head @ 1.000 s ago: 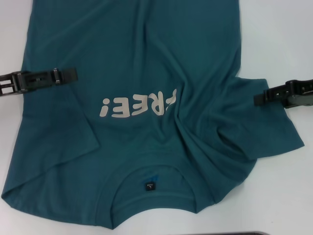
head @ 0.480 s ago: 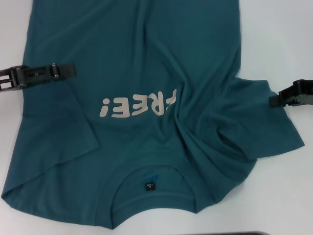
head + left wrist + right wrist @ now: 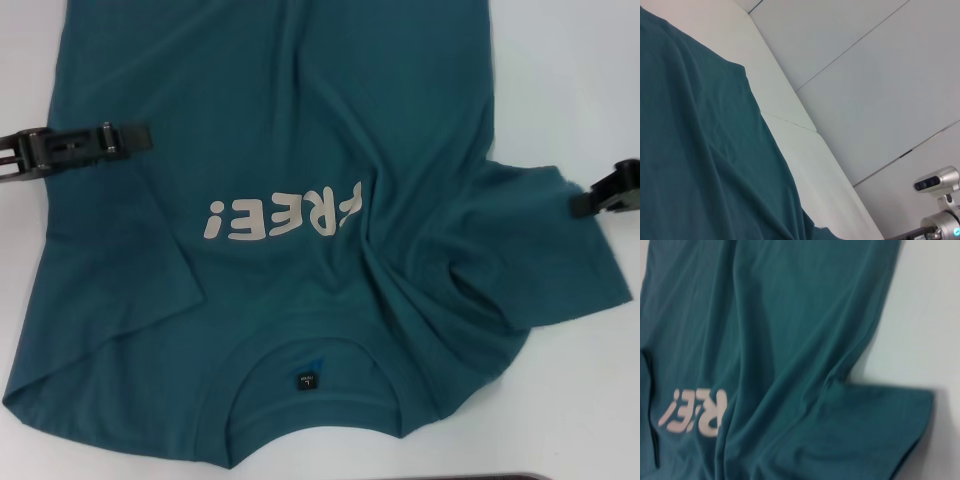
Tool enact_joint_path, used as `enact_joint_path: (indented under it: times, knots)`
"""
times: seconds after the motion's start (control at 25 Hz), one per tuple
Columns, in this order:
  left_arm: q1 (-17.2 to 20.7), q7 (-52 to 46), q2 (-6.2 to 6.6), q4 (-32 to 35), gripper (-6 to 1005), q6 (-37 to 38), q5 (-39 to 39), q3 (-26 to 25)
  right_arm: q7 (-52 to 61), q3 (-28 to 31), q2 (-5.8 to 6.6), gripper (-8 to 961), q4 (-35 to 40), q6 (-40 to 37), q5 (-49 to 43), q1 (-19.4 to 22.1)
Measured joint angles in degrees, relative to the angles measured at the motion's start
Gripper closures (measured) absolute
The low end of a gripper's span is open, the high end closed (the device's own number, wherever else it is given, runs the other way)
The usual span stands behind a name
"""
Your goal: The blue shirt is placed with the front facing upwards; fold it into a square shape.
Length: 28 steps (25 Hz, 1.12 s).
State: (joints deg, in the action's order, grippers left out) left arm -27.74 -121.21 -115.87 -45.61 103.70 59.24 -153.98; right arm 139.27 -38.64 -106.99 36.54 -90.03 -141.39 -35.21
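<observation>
1. The shirt lies front up on the white bench, covering most of the head view.
2. Its long axis runs 12 to 6 o'clock, collar at 6 o'clock nearest the robot, hem end off past 12.
3. The pale letters read upside down; a small black label sits inside the collar.
4. Deep creases gather at 4 o'clock, where the sleeve spreads onto the bench.
5. The left end effector reaches in from 9 o'clock over the shirt's side; its fingers are wide open, pinching nothing.
6. The right end effector is at 3 o'clock at the sleeve's edge; I cannot tell its finger state.
</observation>
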Motion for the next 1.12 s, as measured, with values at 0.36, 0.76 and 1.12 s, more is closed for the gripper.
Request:
enact_joint_path:
  times: [0.36,0.76,1.12]
  knots:
    - [0.6,-0.1,0.03,0.1,94,0.4,0.0,-1.2,1.7,5.7,0.52,941,6.5,-3.9,0.4,0.2]
    - [1.5,-0.8,0.03,-0.1,94,0.9,0.1,-3.6,2.1,6.8,0.47,939,6.9,-5.1,0.6,-1.6]
    - [1.8,-0.8,0.44,-0.1,95,1.0,0.3,-5.1,1.7,6.6,-0.10,938,7.7,-11.5,0.9,-2.7]
